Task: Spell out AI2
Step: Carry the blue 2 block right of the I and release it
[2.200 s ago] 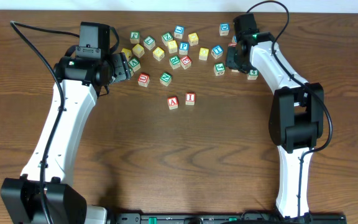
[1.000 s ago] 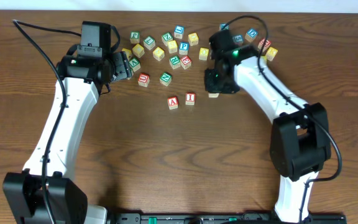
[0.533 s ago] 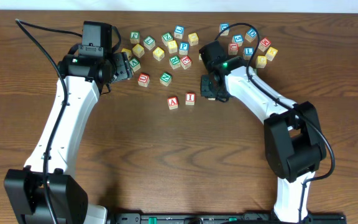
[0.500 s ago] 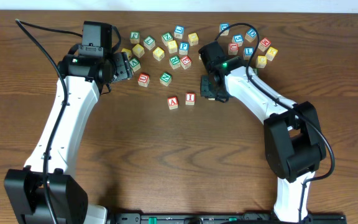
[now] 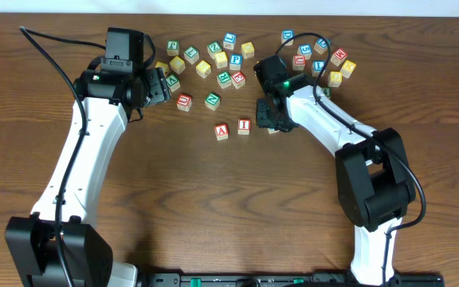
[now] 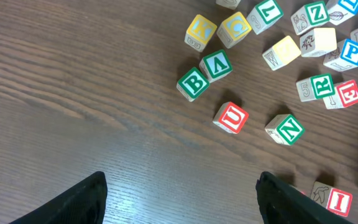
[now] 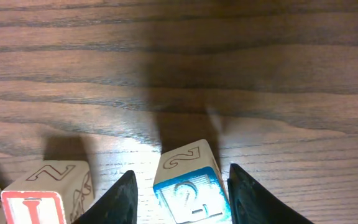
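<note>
**Wood "2" sits next to the I: letting go is the risky bit**

The brown wood tabletop (image 5: 213, 207) carries everything. The right arm is bent in over the row. Its right fingers (image 7: 122, 200) stand either side of the 2 block (image 7: 188, 180) at a narrow spread. A sliver of bare wood shows on one side, so can't tell if they clamp it or just flank it. The left fingers (image 6: 82, 200) hang wide apart w/ nothing between, parked by the loose pile (image 5: 213, 57) at the far edge.

Row in the overhead view: A block (image 5: 222, 131), then I block (image 5: 244, 125) just beside it. The 2 block is mostly hidden under the wrist. In the wrist view it's on the tabletop near the I, small gap between.

Risks, imo:
- Arm lifts off-vertical: a finger drags the 2, twists it, or bumps the I, which could shove the A too.
- One finger sticks on opening: the cube tips or skews.
- Gap left uneven: the word reads ragged.

Writing:
- 2 block: blue 2 on top, outline 2 on the side face.
- I block: red I on top, outline Z on the side.
- A block: red A.
- Left wrist view: green B block (image 6: 193, 83), red U block (image 6: 231, 117), green N block (image 6: 286, 129), green R block (image 6: 322, 86), blue P block (image 6: 352, 51).
- No brand or label seen.
</note>
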You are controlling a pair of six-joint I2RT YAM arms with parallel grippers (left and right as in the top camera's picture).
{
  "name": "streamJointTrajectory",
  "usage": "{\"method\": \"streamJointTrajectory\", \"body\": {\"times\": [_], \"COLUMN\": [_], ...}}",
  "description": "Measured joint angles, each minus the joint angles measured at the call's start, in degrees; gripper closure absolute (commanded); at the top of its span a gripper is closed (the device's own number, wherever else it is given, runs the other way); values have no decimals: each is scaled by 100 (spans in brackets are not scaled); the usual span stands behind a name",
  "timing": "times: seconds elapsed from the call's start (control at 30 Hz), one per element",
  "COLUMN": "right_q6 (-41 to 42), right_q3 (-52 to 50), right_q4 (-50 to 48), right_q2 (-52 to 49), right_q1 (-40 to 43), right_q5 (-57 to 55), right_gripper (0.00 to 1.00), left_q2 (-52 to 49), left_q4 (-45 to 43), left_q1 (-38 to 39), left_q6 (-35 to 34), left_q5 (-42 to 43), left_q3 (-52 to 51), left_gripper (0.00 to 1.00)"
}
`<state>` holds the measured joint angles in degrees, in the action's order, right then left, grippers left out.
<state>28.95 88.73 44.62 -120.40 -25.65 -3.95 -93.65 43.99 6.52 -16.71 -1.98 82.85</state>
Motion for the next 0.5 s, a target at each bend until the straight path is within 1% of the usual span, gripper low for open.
{"method": "streamJointTrajectory", "body": {"times": [0.13, 0.43, 0.5], "right_q6": [-4, 125, 197], "right_q3": [0, 0, 0], "right_q4": [-55, 87, 114], "right_q2": [0, 0, 0], "right_q1": [2, 9, 9], "right_q5": [31, 52, 55], "right_gripper": [56, 64, 64], "left_q2": [0, 0, 0], "left_q4": [63, 81, 85], "left_q1": [0, 11, 28], "left_q6": [0, -22, -22], "left_q5": [13, 212, 229], "left_q3": [0, 0, 0], "left_gripper": [25, 25, 25]}}
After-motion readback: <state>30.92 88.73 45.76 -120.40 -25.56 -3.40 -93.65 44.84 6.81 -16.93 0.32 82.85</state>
